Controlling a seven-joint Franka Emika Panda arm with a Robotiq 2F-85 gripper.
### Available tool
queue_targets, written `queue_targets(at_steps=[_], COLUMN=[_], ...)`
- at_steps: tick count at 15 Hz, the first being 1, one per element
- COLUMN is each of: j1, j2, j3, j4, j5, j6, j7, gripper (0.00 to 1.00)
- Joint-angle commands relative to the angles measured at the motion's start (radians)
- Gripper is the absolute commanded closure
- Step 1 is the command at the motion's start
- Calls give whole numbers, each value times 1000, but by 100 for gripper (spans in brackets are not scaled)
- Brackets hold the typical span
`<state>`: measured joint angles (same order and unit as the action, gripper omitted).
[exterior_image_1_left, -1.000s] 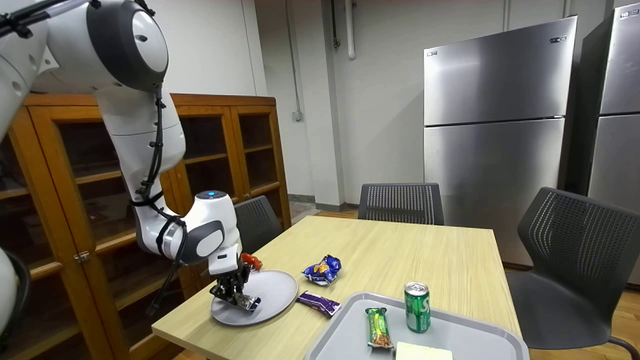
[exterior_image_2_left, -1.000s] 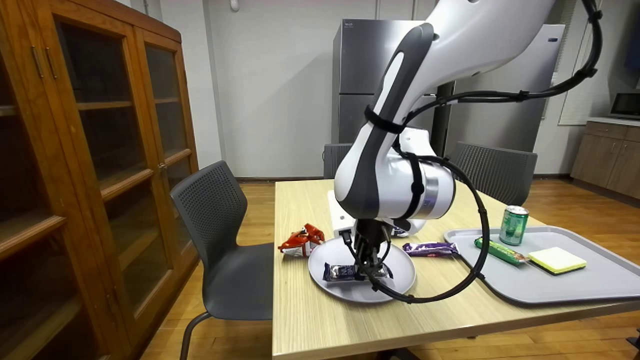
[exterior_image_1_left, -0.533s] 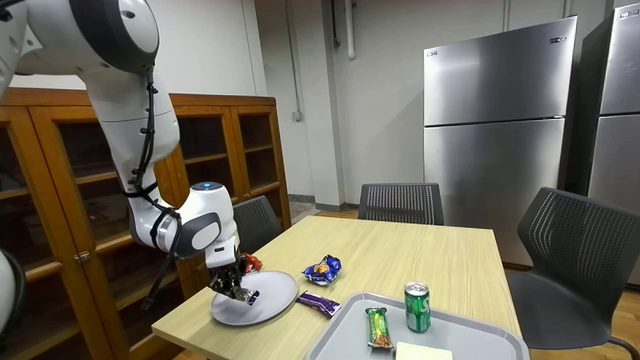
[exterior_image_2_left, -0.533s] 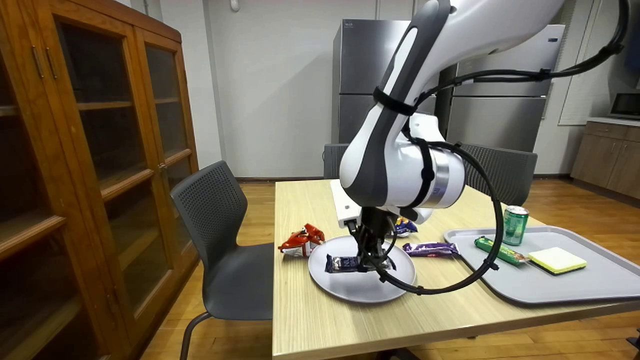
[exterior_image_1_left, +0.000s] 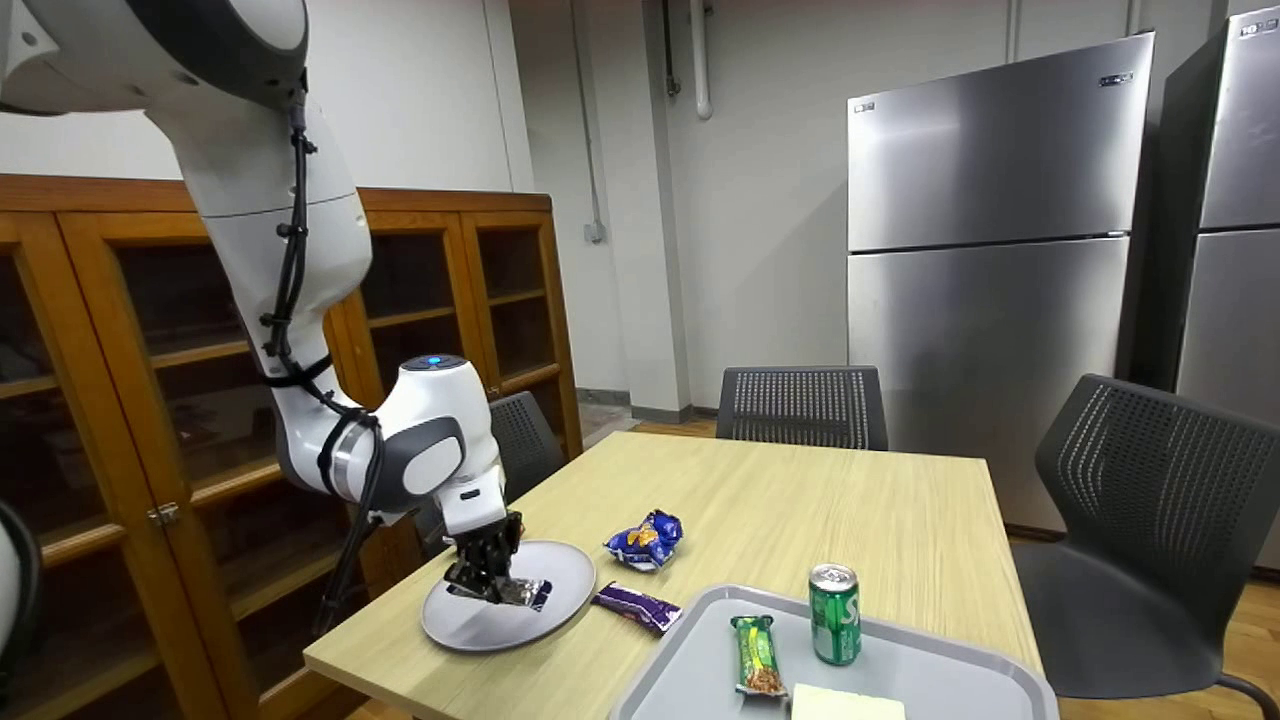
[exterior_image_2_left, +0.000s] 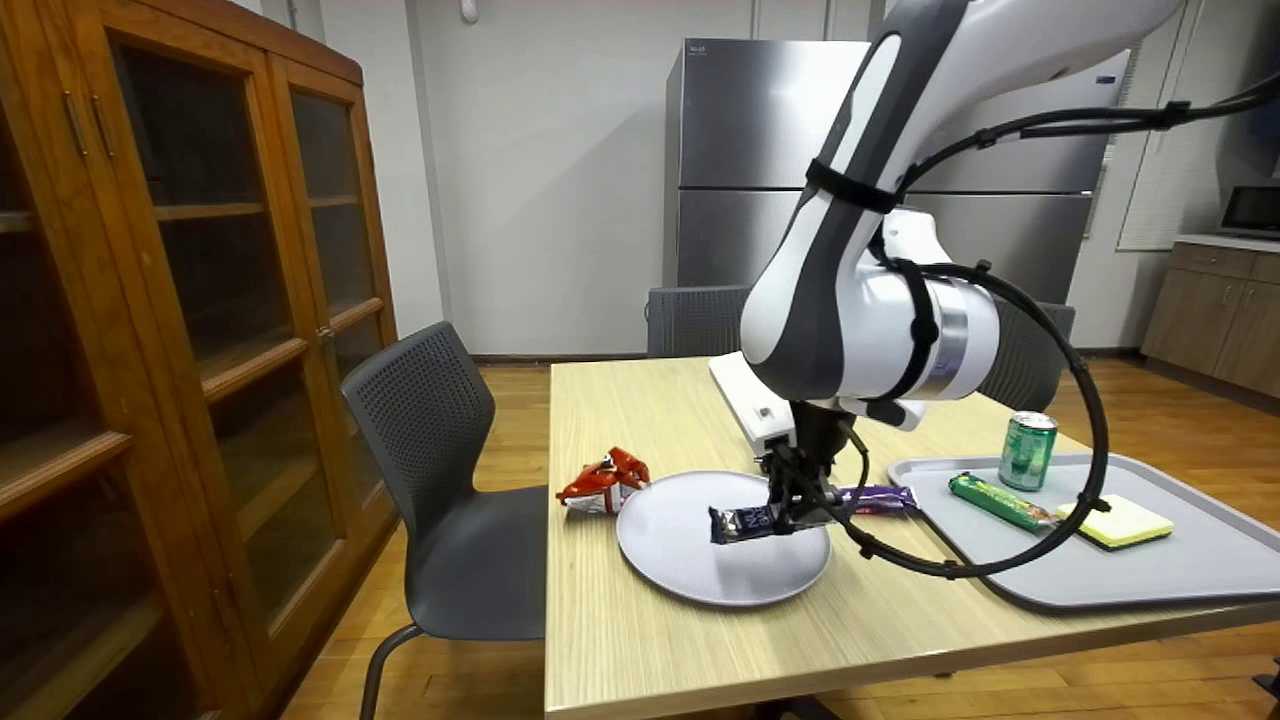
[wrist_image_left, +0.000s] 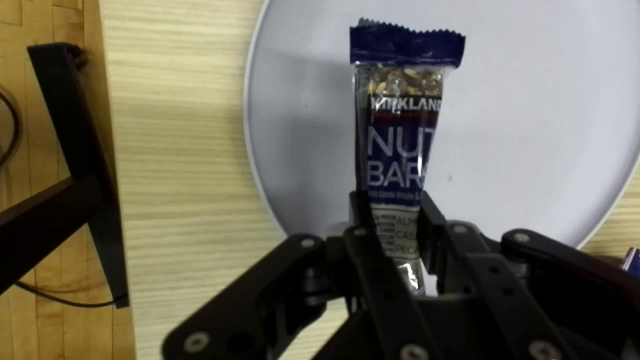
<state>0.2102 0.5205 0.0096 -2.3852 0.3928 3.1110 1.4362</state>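
Note:
My gripper (wrist_image_left: 392, 215) is shut on a dark blue and silver nut bar (wrist_image_left: 400, 150), gripped near its lower part between the two fingers. The bar also shows in both exterior views (exterior_image_1_left: 530, 593) (exterior_image_2_left: 740, 524), where the black gripper (exterior_image_1_left: 490, 588) (exterior_image_2_left: 795, 515) hides part of it. It is held a little above the round grey plate (exterior_image_1_left: 565, 600) (exterior_image_2_left: 680, 575), with a shadow on the plate (wrist_image_left: 295, 150) in the wrist view. A purple wrapped bar (exterior_image_1_left: 637, 607) (exterior_image_2_left: 882, 500) lies on the table just beside the plate.
A red bag (exterior_image_2_left: 605, 482) and a blue bag (exterior_image_1_left: 645, 541) lie by the plate. A grey tray (exterior_image_1_left: 665, 685) (exterior_image_2_left: 1170, 585) holds a green can (exterior_image_1_left: 834, 613), a green bar (exterior_image_1_left: 757, 655) and a yellow sponge (exterior_image_2_left: 1115, 520). Chairs (exterior_image_2_left: 470, 520) stand around the wooden table (exterior_image_1_left: 790, 500).
My gripper has risen slightly with the nut bar and moved across the plate toward the purple bar's side. The bar has moved right in both exterior views. The other objects have not moved.

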Motion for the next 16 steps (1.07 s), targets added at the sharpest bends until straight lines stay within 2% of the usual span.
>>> queue_targets(at_steps=[1,5,8,12,16], j1=[-102,-224,-267,-310,-306], j2=[-58,-42,-28,-17,-4], j3=[39,75,60,57,27], j4=[-48,-39,-29,-18,-7], j5=[-11,1,-7,0,-2], j6=[-13,-23,-52,-102,-160], j7=[-103,-222,-315,-436,-527], gripper=[94,94,94,94,94])
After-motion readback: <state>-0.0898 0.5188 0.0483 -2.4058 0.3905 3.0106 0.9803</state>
